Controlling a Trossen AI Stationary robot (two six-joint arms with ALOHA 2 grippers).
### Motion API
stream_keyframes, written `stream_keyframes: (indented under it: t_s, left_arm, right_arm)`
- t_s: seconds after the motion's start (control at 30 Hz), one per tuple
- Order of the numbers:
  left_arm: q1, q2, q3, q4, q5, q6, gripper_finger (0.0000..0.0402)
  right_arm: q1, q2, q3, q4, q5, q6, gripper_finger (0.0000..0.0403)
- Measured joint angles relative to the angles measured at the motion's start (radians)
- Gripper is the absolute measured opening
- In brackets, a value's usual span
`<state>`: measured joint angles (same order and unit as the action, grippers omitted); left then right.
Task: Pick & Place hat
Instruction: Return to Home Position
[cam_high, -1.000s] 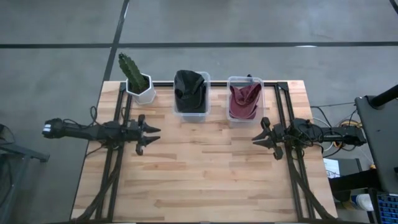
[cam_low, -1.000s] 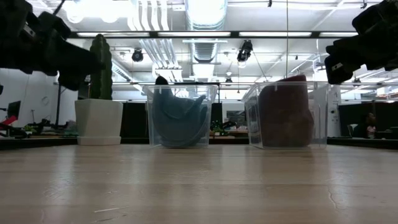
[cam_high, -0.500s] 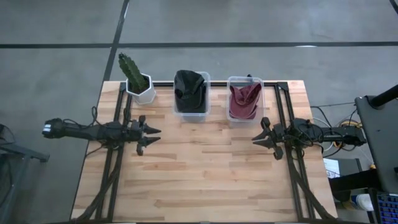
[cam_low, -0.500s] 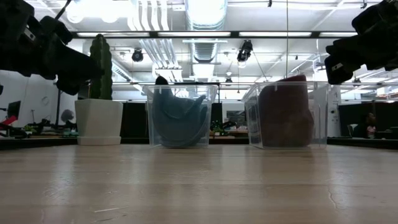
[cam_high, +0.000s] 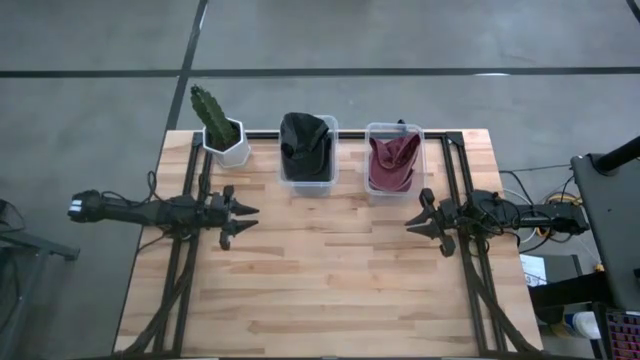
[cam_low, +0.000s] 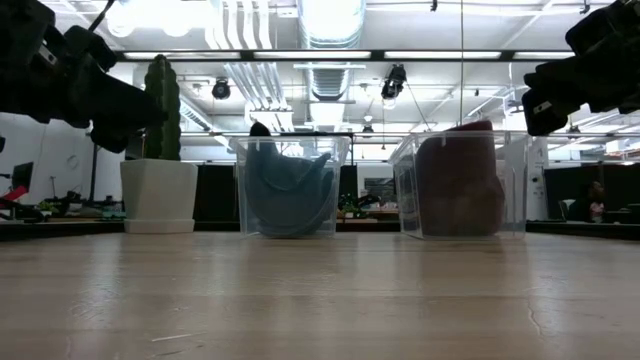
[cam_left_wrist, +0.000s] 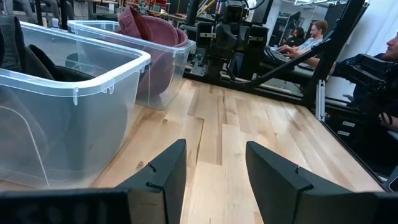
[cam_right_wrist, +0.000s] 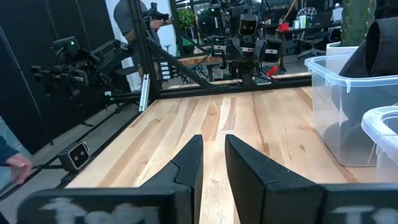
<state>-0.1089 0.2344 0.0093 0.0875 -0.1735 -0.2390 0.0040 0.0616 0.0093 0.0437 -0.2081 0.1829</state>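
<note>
The sorting looks finished, as far as can be seen. The black caps sit bunched inside the left clear bin, and the red cap lies crumpled in the right clear bin just beside it. Both bins stand along the far edge of the table, next to a potted cactus. No cap lies loose on the wooden top in any view. The left gripper hangs above the left side of the table, well apart from the bins, with its fingers spread and nothing between them. The right gripper hangs above the right side facing it, its fingers a narrow gap apart and likewise empty. Both arms are stretched out low and level across the table's side rails, pointing inward. What is left appears to be only the last of the pull-back to the resting pose, and judging by how the arms lie, that is close to complete or already done.
</note>
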Motion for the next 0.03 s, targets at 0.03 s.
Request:
stream_keyframes:
  t_s: [0.03]
  left_arm:
    - [0.0,0.0,0.0,0.0,0.0,0.0,0.0158]
  right_arm:
    - [0.0,0.0,0.0,0.0,0.0,-0.001,0.0063]
